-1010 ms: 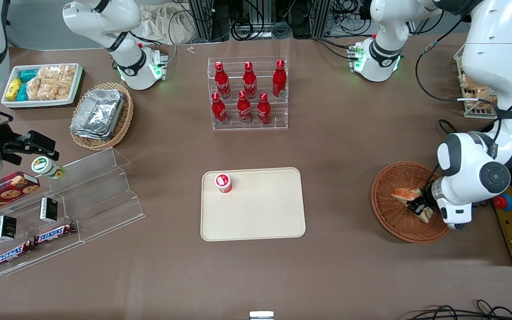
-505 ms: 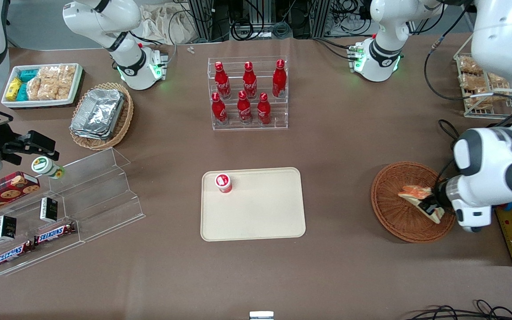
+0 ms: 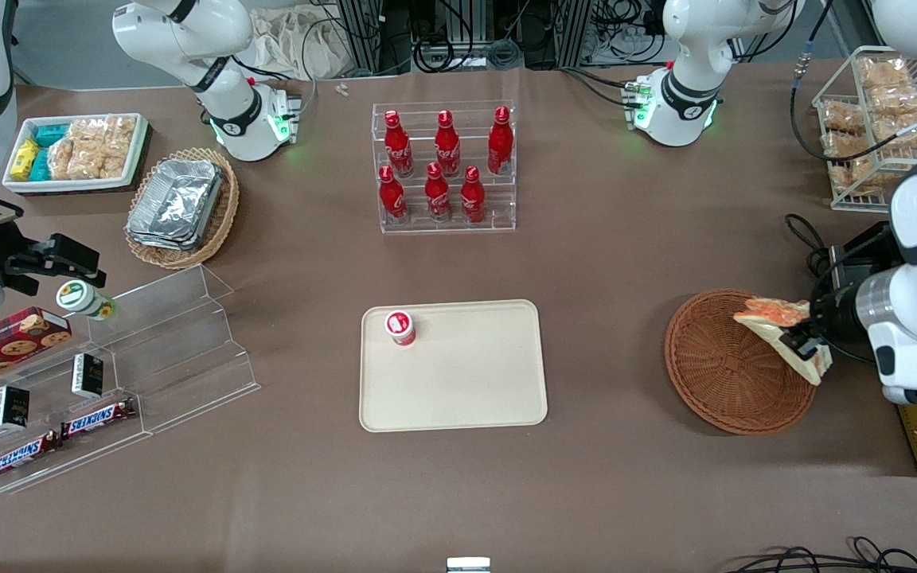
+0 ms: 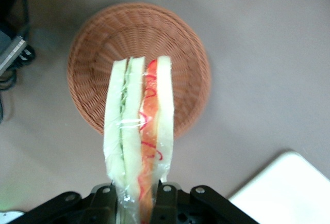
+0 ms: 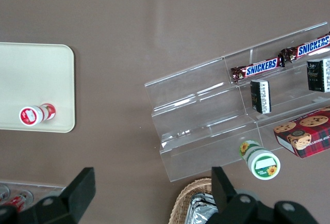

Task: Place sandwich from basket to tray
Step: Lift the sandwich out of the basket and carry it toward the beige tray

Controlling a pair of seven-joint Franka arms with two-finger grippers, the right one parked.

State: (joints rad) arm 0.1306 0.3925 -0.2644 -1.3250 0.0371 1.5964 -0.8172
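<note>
A robotics lab set up as a mock snack shop. White arm bases (image 3: 243,119) are bolted to a brown-covered table (image 3: 602,493), with cables (image 3: 458,40) and metal framing along its far edge. Shop goods sit on display: cola bottles (image 3: 442,163) on an acrylic rack, Snickers bars (image 3: 60,434) on clear steps, bagged snacks (image 3: 76,147).
</note>
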